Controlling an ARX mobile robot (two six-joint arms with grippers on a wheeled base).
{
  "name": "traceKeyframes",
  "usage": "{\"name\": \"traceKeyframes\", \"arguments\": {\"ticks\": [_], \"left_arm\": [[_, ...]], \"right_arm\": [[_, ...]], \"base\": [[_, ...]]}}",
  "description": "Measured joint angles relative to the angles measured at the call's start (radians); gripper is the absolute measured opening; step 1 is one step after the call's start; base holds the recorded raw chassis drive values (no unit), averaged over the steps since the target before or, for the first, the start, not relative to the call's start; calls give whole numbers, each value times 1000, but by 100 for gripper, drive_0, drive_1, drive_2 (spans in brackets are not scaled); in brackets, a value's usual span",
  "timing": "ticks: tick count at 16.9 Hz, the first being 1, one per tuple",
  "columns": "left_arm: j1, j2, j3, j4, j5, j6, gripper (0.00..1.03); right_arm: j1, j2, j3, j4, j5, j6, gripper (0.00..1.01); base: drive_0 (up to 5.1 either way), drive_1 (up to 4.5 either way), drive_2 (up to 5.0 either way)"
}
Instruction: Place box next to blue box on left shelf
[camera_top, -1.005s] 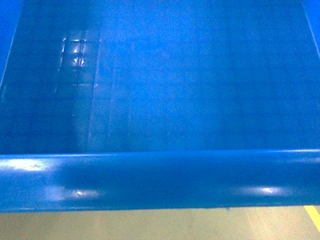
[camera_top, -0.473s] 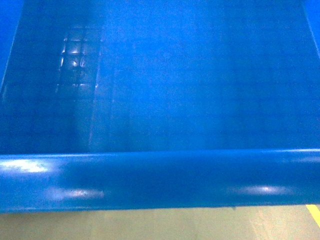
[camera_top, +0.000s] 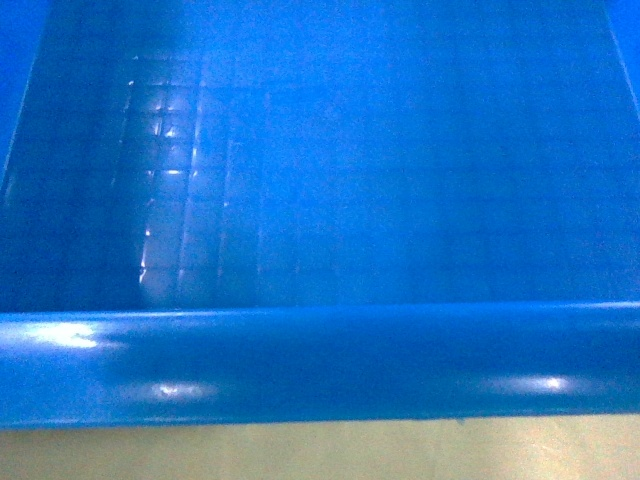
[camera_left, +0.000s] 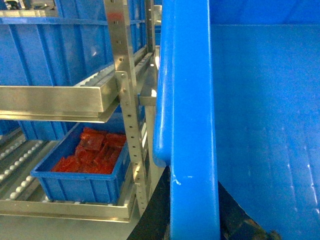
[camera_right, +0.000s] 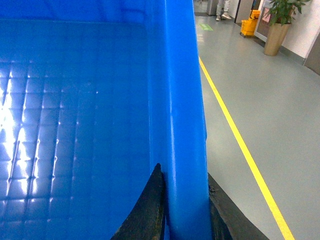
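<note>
Box (camera_right: 100, 125) rim between right pincer (camera_right: 185, 210) fingers, apparently gripped

The box (camera_top: 320, 200) I'm carrying is shifting in my head view; the yellow floor line is gone.

Blue box (camera_top: 330, 180) with grid-embossed floor; red contents (camera_left: 90, 152) in a blue bin (camera_left: 80, 182); yellow line (camera_right: 240, 145) on grey floor (camera_right: 280, 100).
</note>
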Motion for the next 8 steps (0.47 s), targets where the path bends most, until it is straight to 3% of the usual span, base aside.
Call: {"name": "traceKeyframes", "arguments": {"ticks": [8], "left_arm": [[0,0,0,3,0,0,8]], "right_arm": [[0,0,0,3,0,0,12]], "base": [[-497,242,242]]}}
